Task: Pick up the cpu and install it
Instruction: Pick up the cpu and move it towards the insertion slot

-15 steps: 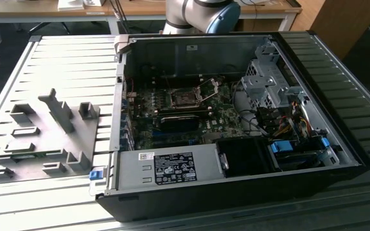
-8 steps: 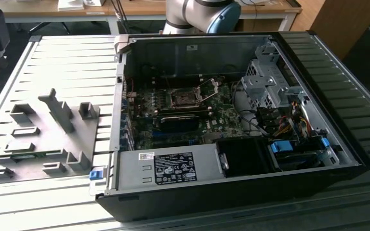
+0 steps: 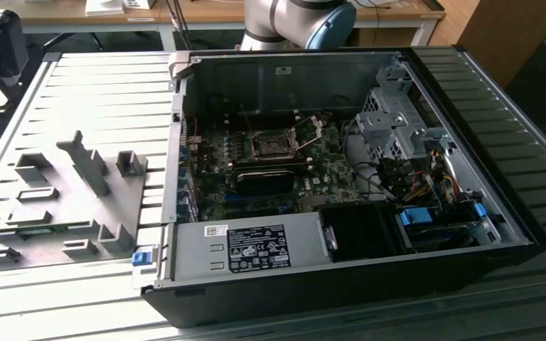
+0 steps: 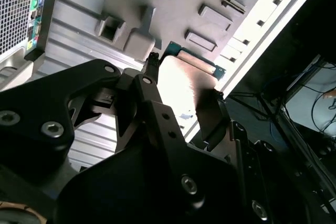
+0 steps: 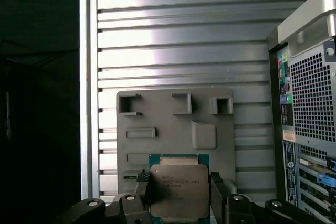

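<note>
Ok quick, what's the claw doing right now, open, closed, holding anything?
Claw: mostly open, holding the flat square silver-grey metal-topped cpu by two opposite edges.

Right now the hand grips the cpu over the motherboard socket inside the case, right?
No. The hand does grip the cpu, but the first wrist view shows it over the grey fixture plate, outside the case.

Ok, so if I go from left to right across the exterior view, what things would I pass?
Grey fixture plate → motherboard socket inside the open computer case → metal drive cage.
</note>
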Controlling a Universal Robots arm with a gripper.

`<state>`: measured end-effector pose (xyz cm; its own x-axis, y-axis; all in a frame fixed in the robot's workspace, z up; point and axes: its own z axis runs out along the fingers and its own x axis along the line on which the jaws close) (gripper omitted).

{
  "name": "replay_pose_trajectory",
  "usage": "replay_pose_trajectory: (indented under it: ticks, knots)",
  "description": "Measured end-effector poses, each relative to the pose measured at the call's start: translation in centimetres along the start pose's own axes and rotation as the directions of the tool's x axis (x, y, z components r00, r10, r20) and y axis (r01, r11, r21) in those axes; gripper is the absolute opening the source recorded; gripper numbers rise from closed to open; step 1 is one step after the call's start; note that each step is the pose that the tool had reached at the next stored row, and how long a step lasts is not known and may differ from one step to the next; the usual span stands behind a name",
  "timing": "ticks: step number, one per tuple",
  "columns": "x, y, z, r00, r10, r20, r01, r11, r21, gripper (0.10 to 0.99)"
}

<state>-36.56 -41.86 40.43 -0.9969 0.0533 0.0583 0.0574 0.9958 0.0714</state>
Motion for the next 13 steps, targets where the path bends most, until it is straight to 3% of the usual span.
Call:
replay_pose_trajectory:
  ticks: [13]
  knots:
    - [-2.32,0.15,-0.13,1.0000,0.000,-0.0001,0.000,1.0000,0.000,0.537]
